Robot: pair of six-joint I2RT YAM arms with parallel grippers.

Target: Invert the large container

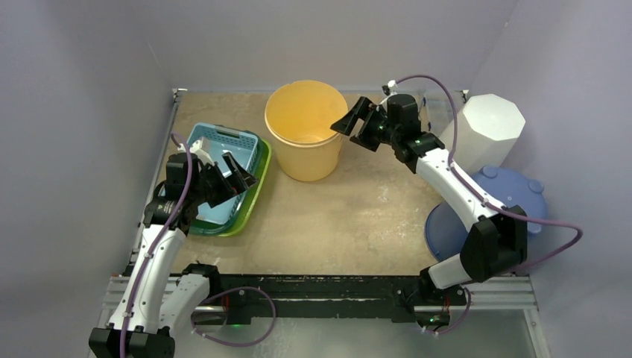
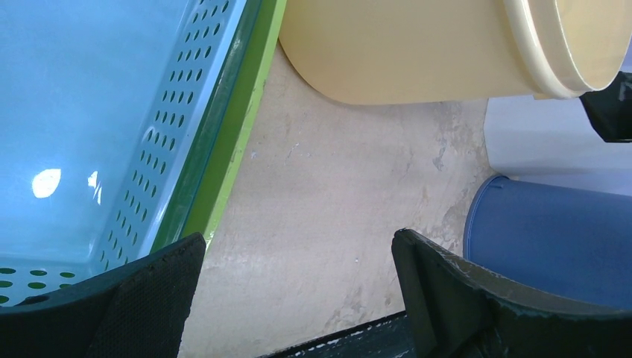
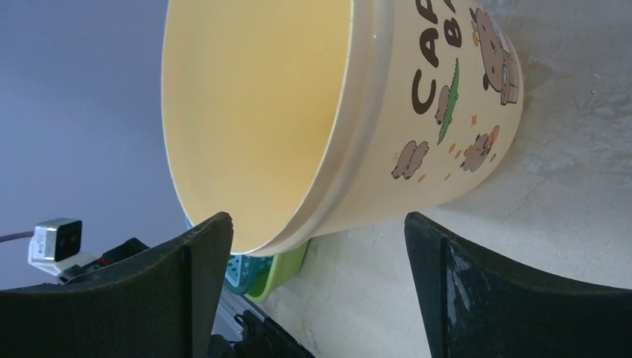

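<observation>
Beige worktop (image 1: 350,216) carries the yellow bucket (image 1: 309,160) upright, mouth up, toward its far edge. Right jaws stand spread just beside its rim; contact is hard to judge. Only the right wrist view shows the bucket's cartoon animals and lettering, cut off by the frame. Left jaws, also spread, hang over a blue basket (image 1: 216,136), hiding part of it.

Bucket (image 1: 305,130) stands upright at the middle of the far edge. Along the left edge, a perforated basket (image 1: 216,145) sits nested in a tray (image 1: 253,198). Far right corner: a faceted bin (image 1: 488,130), with a round tub (image 1: 514,194) before it on the right edge. Left gripper (image 1: 240,170) hangs over the basket; right gripper (image 1: 345,134) sits just right of the bucket's rim.
</observation>
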